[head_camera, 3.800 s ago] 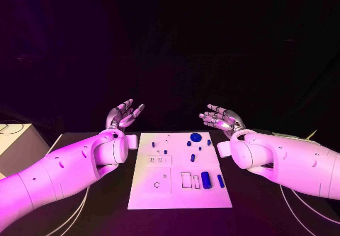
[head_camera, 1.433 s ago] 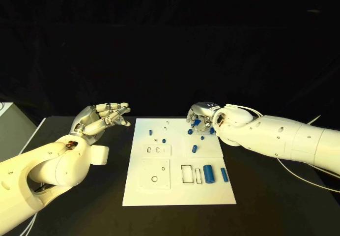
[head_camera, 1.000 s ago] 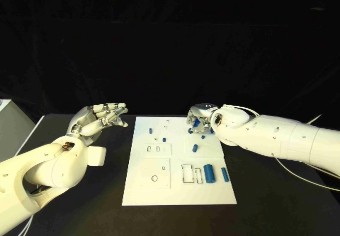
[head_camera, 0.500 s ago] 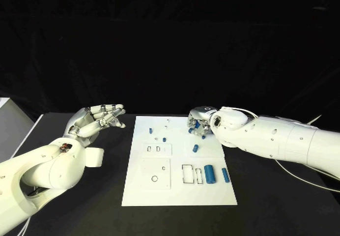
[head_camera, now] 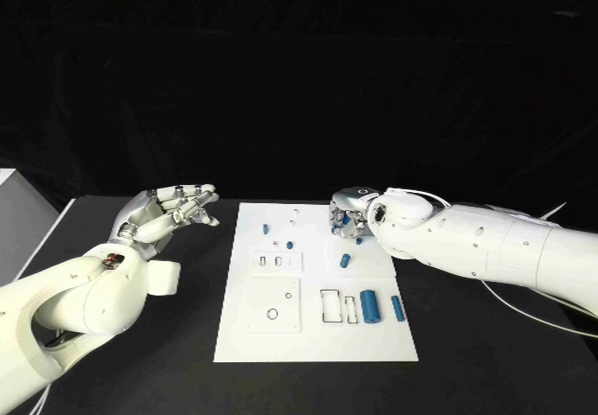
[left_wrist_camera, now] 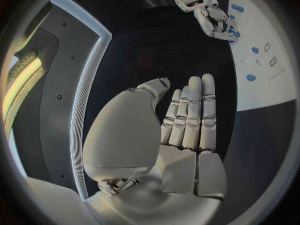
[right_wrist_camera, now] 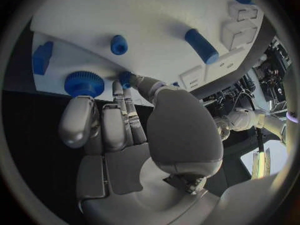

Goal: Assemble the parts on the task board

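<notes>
The white task board (head_camera: pixel 318 337) lies in the middle of the black table. Blue parts lie on it: a thick cylinder (head_camera: pixel 369 303), a thin one (head_camera: pixel 397 308) and small pegs (head_camera: pixel 344 259) (head_camera: pixel 265 230). My right hand (head_camera: pixel 352 214) reaches down onto the board's far right corner. In the right wrist view this hand (right_wrist_camera: pixel 119 120) pinches a small blue part (right_wrist_camera: pixel 125 78) between thumb and a fingertip, beside a blue gear (right_wrist_camera: pixel 83 83) on the board (right_wrist_camera: pixel 125 15). My left hand (head_camera: pixel 162 214) hovers left of the board, holding nothing, fingers (left_wrist_camera: pixel 187 120) partly bent and together.
A white box (head_camera: pixel 13 207) stands at the table's left edge. A cable (head_camera: pixel 549 328) runs over the table on the right. The board has recessed sockets: a round one (head_camera: pixel 272 316) and rectangular ones (head_camera: pixel 330 305) near the front.
Both hands were raised with palms facing inward beside the board 3.8 s ago. The right hand has since turned over and lowered its fingertips onto the far right parts. The left hand has barely moved in the last second.
</notes>
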Robot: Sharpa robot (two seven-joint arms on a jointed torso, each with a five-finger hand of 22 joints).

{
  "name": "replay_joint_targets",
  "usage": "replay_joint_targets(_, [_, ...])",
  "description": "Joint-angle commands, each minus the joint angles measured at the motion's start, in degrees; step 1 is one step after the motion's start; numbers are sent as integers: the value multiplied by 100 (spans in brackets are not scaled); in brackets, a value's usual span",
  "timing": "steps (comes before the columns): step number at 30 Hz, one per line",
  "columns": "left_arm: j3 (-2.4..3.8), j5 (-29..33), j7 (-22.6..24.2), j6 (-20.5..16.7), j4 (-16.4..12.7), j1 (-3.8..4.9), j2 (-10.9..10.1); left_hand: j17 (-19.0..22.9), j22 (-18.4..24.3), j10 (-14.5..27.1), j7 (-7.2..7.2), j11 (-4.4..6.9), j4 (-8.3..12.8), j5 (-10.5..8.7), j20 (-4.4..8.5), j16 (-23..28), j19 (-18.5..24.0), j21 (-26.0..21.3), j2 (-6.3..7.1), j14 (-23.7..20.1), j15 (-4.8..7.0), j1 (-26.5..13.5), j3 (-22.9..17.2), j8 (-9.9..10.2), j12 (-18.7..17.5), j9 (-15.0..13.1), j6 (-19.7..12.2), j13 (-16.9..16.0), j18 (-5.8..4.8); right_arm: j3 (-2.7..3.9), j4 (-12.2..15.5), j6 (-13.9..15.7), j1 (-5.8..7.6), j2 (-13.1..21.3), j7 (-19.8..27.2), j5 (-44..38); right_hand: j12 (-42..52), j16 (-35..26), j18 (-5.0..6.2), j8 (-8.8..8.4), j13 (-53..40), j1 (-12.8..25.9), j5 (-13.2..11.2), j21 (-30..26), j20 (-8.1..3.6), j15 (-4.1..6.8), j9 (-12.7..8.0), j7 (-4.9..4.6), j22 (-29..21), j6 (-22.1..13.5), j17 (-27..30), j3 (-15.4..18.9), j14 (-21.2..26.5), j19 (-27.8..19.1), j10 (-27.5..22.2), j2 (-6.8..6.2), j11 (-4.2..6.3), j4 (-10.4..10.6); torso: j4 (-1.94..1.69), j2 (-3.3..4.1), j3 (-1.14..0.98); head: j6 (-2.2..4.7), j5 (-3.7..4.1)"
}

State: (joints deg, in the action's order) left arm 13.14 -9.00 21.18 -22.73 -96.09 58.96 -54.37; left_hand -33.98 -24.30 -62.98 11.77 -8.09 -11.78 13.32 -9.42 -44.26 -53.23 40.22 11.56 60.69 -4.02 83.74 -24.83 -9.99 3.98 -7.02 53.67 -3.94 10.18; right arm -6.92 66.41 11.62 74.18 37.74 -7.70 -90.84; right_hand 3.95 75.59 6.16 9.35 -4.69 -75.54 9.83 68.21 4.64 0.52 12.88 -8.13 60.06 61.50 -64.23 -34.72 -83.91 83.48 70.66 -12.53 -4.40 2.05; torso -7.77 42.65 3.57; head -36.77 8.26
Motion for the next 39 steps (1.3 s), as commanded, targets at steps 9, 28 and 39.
replay_joint_targets(9, [6, -31, 9, 109, 17, 3, -3, -11, -25, -40, -14, 3, 2, -32, 5, -56, 55, 64, -1, -36, 6, -47, -34, -36, 17, -11, 33, -8, 6, -7, 56, 633, -25, 27, -73, -112, 64, 147, -87, 279, -186, -276, -174, 177, -90, 135, 278, 96, 232, 257, -91, -200, -203, 1, 438, 311, 151, -260, -25, 20, 26, 23, 15])
replay_joint_targets(28, [6, -31, 15, 124, 53, 2, 2, -12, -44, -40, -18, 5, 11, -30, 5, -76, 70, 89, -4, -46, 7, -36, -45, -39, 17, -13, 34, -8, 7, 62, -55, 1651, -8, -343, -102, -104, 26, 170, -92, 321, -240, -279, -87, 206, -101, 136, 362, 78, 273, 220, -89, -249, -197, -7, 472, 263, 143, -376, -65, 52, 56, 126, 48])
replay_joint_targets(39, [6, -44, 16, 127, 34, 2, 18, -12, -44, -40, -18, 5, 11, -30, 5, -76, 70, 89, -4, -46, 7, -36, -45, -39, 17, -13, 34, -8, 7, 73, -611, 1626, 3, -820, 1, 19, 15, 175, -96, 320, -245, -267, -88, 218, -99, 131, 371, 72, 290, 207, -94, -250, -197, -6, 464, 251, 137, -385, -87, 71, 70, 129, 66])
